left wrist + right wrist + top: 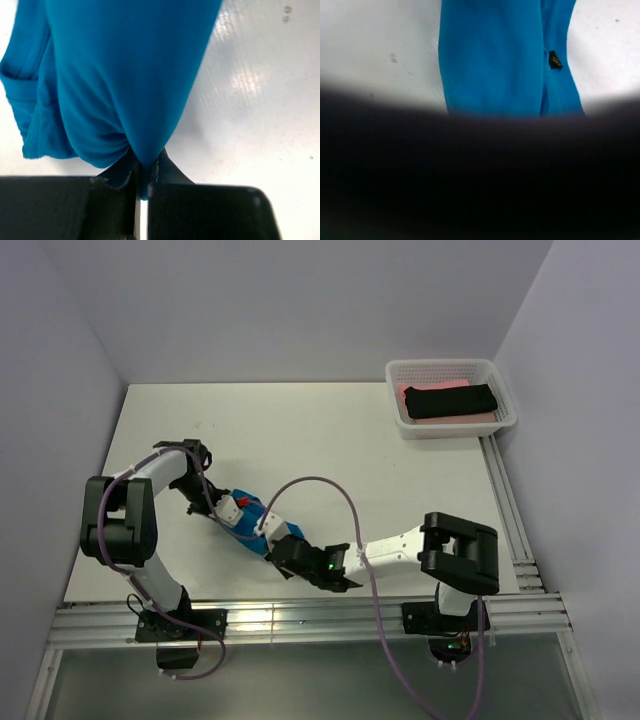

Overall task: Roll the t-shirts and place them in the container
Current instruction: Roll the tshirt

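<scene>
The turquoise t-shirt (252, 528) lies bunched in a narrow bundle on the white table, between my two grippers. In the left wrist view the shirt (120, 75) hangs as a thick fold, and my left gripper (145, 172) is shut on its lower tip. My left gripper (226, 510) is at the bundle's left end. My right gripper (281, 546) is at its right end. In the right wrist view the shirt (495, 60) shows a small black tag (555, 59). A dark blur hides the right jaws. The black shirt (450, 400) lies on the pink shirt (447, 421).
A white mesh basket (441, 365) at the far right corner holds the black and pink shirts. Metal rails (510, 510) run along the table's right edge and more along its near edge. A light purple cable (340, 495) loops over the table behind the right arm.
</scene>
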Robot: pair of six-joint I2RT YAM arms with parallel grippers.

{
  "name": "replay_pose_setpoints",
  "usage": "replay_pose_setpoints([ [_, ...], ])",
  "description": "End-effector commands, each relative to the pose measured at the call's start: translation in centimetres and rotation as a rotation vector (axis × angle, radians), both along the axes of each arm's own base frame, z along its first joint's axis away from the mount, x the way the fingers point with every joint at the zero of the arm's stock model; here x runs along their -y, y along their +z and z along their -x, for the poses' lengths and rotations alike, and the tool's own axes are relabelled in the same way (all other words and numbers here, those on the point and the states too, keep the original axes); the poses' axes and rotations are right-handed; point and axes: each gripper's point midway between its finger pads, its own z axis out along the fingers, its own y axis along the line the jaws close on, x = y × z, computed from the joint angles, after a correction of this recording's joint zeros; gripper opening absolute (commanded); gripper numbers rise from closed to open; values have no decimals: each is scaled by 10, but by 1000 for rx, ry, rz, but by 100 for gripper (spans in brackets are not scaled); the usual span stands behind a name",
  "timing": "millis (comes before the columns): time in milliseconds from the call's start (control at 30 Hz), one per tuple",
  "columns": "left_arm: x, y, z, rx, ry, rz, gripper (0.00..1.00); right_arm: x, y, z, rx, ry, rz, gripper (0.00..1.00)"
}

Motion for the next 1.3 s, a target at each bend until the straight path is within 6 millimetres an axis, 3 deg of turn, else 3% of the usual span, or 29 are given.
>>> replay_pose_setpoints([
  [0, -14, 2, 11, 24, -371, -41, 0, -4, 8, 17, -165, 56, -146, 0],
  [100, -19, 4, 14, -18, -363, -67, 0, -5, 8, 30, -290, 123, -225, 0],
  [167, -21, 3, 20, -86, -360, -84, 0, -6, 14, 24, -356, 119, -305, 0],
  [200, -22, 4, 22, -109, -345, -97, 0, -2, 10, 33, -411, 155, -318, 0],
  [267, -26, 3, 25, -157, -349, -129, 0, -1, 14, 27, -483, 139, -389, 0],
  [400, -33, 0, 26, -194, -343, -184, 0, 10, 2, 30, -650, 124, -459, 0],
  [567, -37, 4, 19, -208, -333, -234, 0, 16, 16, 30, -781, 143, -607, 0],
  [867, -40, 8, 13, -196, -340, -310, 0, 16, 34, 46, -968, 144, -668, 0],
  [1067, -41, 2, 9, -222, -333, -344, 0, 26, 13, 47, -1097, 1, -686, 0],
  [1267, -39, -5, 14, -252, -354, -382, 0, 43, -39, 54, -1192, -221, -617, 0],
])
